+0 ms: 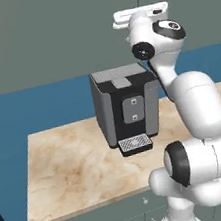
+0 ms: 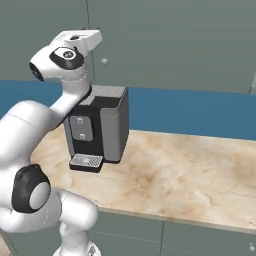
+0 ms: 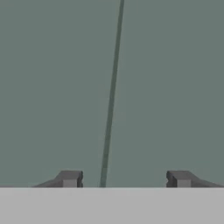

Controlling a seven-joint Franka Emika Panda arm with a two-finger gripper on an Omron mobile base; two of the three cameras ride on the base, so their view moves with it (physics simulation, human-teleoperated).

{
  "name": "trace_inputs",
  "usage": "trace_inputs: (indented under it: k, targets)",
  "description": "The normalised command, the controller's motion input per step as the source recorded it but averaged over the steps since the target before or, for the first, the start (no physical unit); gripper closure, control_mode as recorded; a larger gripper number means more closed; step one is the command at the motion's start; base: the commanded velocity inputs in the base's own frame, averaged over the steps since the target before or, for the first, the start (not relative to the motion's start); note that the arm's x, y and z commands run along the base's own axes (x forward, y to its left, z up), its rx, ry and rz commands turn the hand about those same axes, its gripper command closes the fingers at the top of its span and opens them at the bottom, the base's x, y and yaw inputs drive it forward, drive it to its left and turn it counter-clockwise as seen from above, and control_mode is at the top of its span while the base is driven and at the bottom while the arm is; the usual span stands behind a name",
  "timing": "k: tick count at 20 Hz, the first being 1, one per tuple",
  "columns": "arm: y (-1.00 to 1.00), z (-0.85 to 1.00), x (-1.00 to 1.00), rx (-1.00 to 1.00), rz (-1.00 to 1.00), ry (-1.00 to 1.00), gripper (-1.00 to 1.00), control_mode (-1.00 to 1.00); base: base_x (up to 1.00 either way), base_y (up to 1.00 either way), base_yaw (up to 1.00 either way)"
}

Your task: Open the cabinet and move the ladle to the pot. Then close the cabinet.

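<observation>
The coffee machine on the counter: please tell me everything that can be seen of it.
The coffee machine is a boxy appliance with mid-grey side panels, a black front and a lighter grey top. Its front carries a raised panel with two small square buttons. At its foot, a dark drip tray with a pale grid sticks out forward. It stands upright on the beige marble-look counter, near the blue back wall. The counter alone touches it.

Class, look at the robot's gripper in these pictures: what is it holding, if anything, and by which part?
Nothing is held. In the hand view the gripper faces the cabinet doors, its two fingertips apart with nothing between them.
</observation>
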Motion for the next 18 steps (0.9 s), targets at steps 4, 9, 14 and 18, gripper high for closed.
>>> trace_inputs:
  k: [4,9,14,18]
  targets:
    - [-0.22,0.00,1.00,0.06,0.09,0.13,-1.00,-1.00,0.00,0.00,0.00]
    - [-0.10,0.00,1.00,0.09,0.10,0.18,-1.00,-1.00,0.00,0.00,0.00]
    - [0.00,0.00,1.00,0.05,0.07,0.22,-1.00,-1.00,0.00,0.00,0.00]
    - [0.00,0.00,1.00,0.05,0.06,0.27,-1.00,-1.00,0.00,0.00,0.00]
